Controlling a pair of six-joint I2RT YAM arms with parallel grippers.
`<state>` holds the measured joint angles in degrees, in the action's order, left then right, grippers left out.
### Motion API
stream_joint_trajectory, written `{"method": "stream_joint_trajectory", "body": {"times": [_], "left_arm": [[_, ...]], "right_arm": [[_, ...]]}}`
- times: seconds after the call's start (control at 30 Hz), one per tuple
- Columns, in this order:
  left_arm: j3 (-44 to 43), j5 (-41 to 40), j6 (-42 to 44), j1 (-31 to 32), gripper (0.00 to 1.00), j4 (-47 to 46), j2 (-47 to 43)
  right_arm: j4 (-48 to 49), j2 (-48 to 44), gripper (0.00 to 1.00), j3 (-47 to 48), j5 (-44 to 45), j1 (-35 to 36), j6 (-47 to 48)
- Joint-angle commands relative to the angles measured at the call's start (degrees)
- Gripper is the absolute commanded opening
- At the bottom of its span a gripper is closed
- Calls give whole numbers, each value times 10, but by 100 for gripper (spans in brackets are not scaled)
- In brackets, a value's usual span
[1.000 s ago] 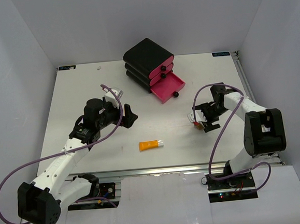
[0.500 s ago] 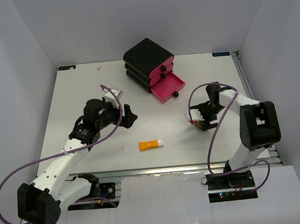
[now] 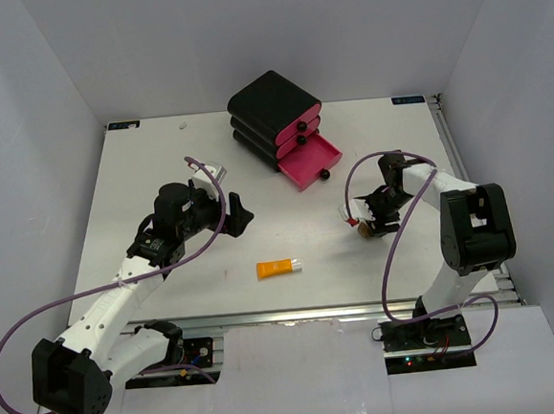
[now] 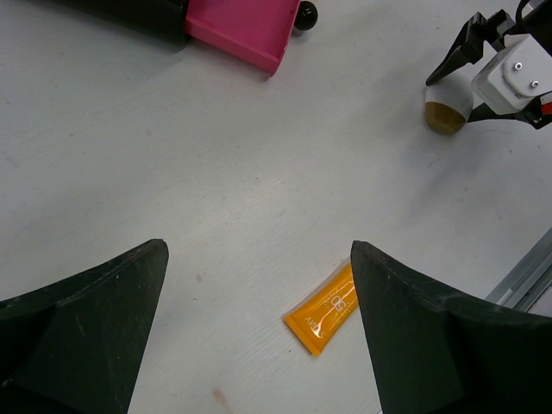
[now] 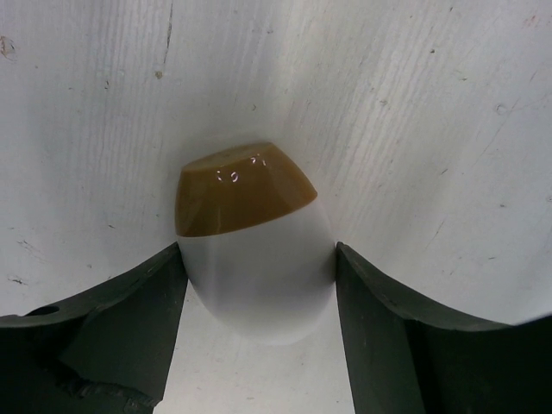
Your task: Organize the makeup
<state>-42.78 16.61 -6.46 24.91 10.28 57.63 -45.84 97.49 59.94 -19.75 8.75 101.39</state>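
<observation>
Egg-shaped piece [image 5: 256, 250] is pinched on the table [image 5: 414, 103] by the right gripper [image 5: 257, 259] fingers [image 5: 121, 328] — the left gripper [image 4: 259, 250] is held spread wide near the orange tube [image 4: 332, 309].

The box [image 3: 275, 121] stands at the far middle of the table [image 3: 150, 179]. Its bottom drawer [image 3: 309, 159] is pulled out toward the near right, knob foremost, and blocks any low pass just in front of the box. Near-left of the box the left gripper [image 3: 239, 215] hangs with jaws spread wide, bare surface between it and the box. Near-right of the box the right gripper [image 3: 366, 217] sits low, its fingers [image 5: 112, 319] touching both sides of the egg [image 5: 254, 267], and fills that spot. Well in front of the box the tube [image 3: 278, 267] lies flat, with bare table all round it.
</observation>
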Motion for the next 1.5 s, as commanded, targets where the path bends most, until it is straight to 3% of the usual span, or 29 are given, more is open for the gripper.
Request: {"method": "stream_joint_trajectory", "body": {"times": [0.0, 0.17, 0.33, 0.43, 0.63, 0.8, 1.13, 1.47], "left_arm": [[4, -7, 1, -2, 98, -6, -10], [5, -3, 1, -2, 98, -8, -7], [6, 3, 0, -2, 98, -8, 1], [7, 3, 1, -2, 98, -8, 7], [10, 3, 4, -2, 98, -8, 22], [12, -1, 8, -2, 98, -8, 32], [10, 2, 10, -2, 98, -6, 35], [10, 10, 11, -2, 98, -5, 30]], "right_arm": [[-6, -14, 49, 9, -25, 5, -20], [-13, -48, 42, 36, -69, 9, -61], [21, -63, 37, 111, -96, 32, -189], [93, -56, 37, 149, -77, 56, -272], [220, 9, 37, 234, -13, 111, -370], [279, 90, 39, 295, 24, 133, -393], [317, 175, 48, 356, 73, 138, -397], [335, 216, 73, 360, 111, 138, -398]]}}
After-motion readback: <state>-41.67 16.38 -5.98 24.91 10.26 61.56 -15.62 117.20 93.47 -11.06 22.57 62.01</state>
